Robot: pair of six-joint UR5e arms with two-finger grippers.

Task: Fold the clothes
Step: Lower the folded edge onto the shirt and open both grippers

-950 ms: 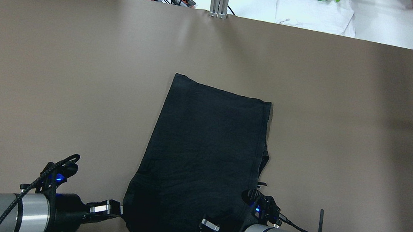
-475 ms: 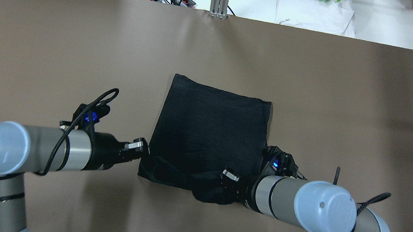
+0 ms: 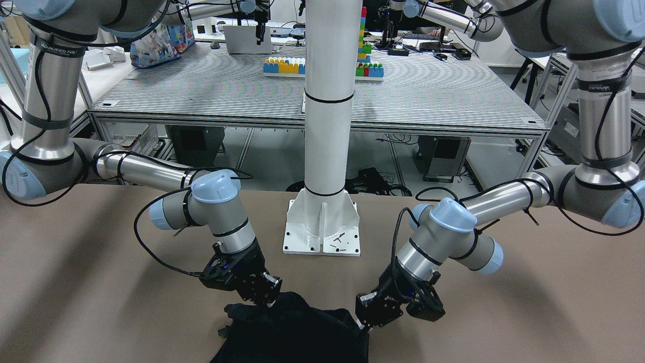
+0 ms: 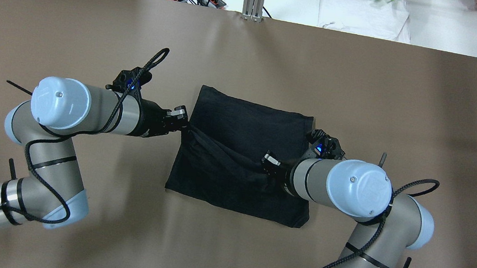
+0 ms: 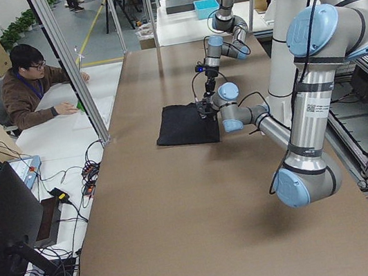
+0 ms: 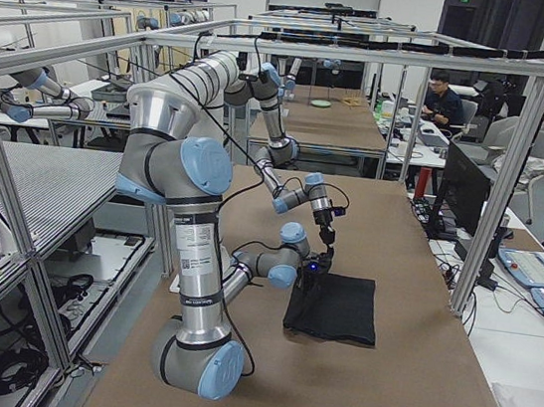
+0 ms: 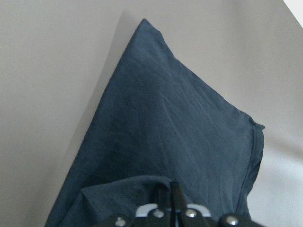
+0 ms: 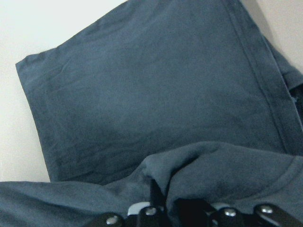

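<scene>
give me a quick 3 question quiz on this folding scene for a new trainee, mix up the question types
1. True or false: the left gripper and the right gripper are both shut on the black garment.
2. Where is the pinched edge of the garment?
A) raised over the rest of the garment
B) tucked underneath it
C) lying flat beside it
3. In the front-facing view, what stands upright between the two arms, behind the garment?

Key: 1 true; 2 A; 3 the white post.
</scene>
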